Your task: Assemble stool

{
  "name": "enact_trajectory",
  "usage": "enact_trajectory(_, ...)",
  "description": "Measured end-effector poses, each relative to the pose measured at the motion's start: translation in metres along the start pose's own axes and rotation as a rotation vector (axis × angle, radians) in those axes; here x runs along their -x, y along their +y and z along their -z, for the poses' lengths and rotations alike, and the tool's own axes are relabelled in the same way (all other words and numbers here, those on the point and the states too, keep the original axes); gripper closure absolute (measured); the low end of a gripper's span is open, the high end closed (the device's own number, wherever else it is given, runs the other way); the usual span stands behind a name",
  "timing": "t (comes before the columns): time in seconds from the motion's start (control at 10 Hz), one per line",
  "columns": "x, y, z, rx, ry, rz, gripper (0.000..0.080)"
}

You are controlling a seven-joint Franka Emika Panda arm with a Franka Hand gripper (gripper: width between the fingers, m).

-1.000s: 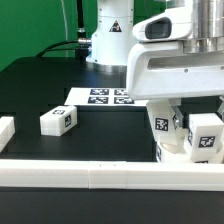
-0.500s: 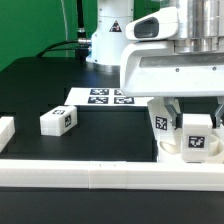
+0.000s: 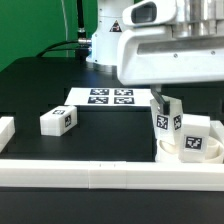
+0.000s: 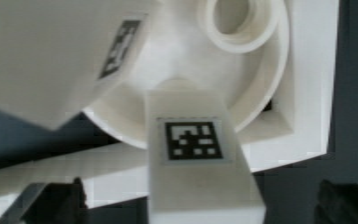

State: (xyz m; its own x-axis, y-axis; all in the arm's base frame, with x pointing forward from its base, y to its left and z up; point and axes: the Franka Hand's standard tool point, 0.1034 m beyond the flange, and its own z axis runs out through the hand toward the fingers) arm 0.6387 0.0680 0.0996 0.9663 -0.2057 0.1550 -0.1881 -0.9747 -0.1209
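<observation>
Black tabletop (image 3: 40, 85) carries the white plastic round-seat stool (image 3: 186, 142) with tagged block legs, lower right of exterior frame, directly below the gripper (image 4: 197, 198), jaws spread wide, gripping nothing.

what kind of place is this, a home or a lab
Most likely a robotics lab test bench: a black table fenced by low white border rails, a marker board lying on it, and a loose stool leg bearing a marker tag, against a green backdrop.
</observation>
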Motion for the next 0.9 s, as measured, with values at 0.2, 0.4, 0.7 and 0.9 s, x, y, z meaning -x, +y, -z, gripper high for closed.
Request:
enact_trajectory(0.2, 0.000, 0.021, 0.026, 0.002, -0.015, 0.052, 0.0151)
enact_trajectory(0.4, 0.000, 0.050, 0.035, 0.006, -0.022, 0.057, 0.0151)
enact_trajectory(0.7, 0.000, 0.048, 0.034, 0.006, -0.024, 0.060, 0.0151)
enact_trajectory(0.9, 0.000, 0.047, 0.034, 0.005, -0.024, 0.061, 0.0151)
